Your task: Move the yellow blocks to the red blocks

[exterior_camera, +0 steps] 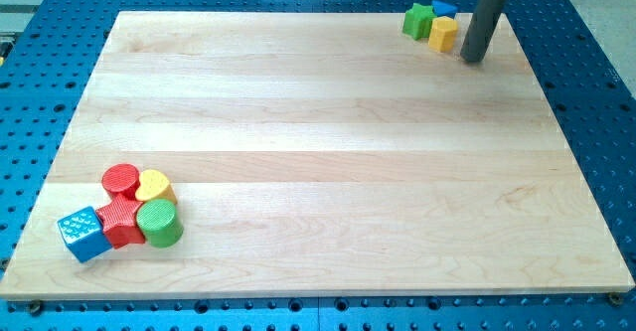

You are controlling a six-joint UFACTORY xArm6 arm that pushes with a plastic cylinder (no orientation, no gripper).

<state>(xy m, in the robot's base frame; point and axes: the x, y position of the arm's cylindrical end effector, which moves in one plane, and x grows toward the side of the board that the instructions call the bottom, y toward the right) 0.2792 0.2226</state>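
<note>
Camera view: the tip, a plain rod with no end effector jaws to spread or pinch, sits just right of the yellow block at the bench's top right. Yellow heart already touches the red cylinder and red block. Advice: push steadily down-left, staying behind the block's centre.

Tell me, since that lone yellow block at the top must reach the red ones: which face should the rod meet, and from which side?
There is nothing to grip with, so push. The yellow block should be met on its right face. My tip is already just to its right. The red blocks lie at the view's bottom left. The green block and blue block touch it, so they may be dragged along.
</note>
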